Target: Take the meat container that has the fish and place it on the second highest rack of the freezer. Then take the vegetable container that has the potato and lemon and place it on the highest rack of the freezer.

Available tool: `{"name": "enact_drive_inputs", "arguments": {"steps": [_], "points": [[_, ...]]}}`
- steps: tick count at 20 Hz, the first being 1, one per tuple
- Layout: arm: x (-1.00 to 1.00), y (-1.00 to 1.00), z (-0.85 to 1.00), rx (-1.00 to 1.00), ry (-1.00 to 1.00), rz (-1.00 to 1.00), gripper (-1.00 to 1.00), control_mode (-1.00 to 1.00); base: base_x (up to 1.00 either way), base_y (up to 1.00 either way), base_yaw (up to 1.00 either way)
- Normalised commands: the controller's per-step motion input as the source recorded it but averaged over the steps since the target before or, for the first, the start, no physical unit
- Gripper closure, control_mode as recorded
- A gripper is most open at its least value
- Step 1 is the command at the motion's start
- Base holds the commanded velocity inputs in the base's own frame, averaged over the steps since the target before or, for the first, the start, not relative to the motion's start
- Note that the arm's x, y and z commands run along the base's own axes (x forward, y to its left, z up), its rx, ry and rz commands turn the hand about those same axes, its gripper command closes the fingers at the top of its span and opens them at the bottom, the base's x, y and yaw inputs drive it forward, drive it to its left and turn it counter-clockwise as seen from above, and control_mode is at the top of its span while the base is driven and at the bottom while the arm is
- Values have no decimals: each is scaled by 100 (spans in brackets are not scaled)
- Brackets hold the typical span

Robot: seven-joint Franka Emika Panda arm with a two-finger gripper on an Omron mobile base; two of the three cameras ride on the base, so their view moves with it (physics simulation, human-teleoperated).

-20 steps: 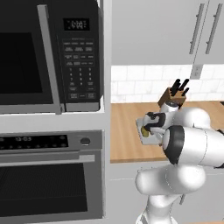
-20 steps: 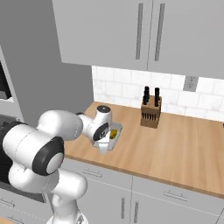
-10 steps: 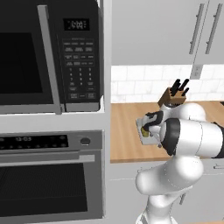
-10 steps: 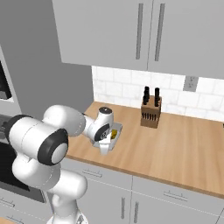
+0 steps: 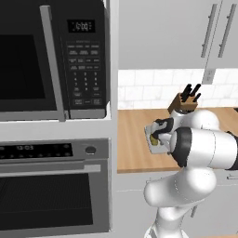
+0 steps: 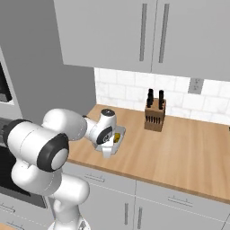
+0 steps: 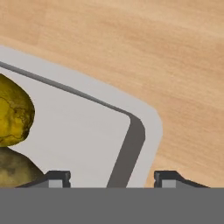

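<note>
in the left base view, the microwave [image 5: 51, 58] and the oven [image 5: 55, 186] stand at the left, one of each. right of them, on the wooden counter [image 5: 135, 139], the arm hides most of the one vegetable container [image 5: 152, 139]. one knife block [image 5: 183, 103] stands behind. in the hand view, one lemon [image 7: 13, 114] and one potato [image 7: 15, 173] are cut off at the left edge. the gripper [image 7: 111, 179] straddles the container's rim, fingers apart; whether they pinch it can't be told.
</note>
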Motion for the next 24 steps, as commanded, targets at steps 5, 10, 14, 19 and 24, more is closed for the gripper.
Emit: {"name": "enact_drive_inputs", "arguments": {"steps": [5, 10, 14, 19, 24], "points": [[0, 0, 0, 0, 0, 0, 100, -100, 0, 0, 0], [0, 0, 0, 0, 0, 0, 100, -100, 0, 0, 0], [0, -1, -5, 0, 0, 0, 100, -100, 0, 0, 0], [-18, -2, 79, 2, 0, 0, 100, -100, 0, 0, 0], [-55, 0, 100, 1, 0, 0, 100, -100, 0, 0, 0]]}}
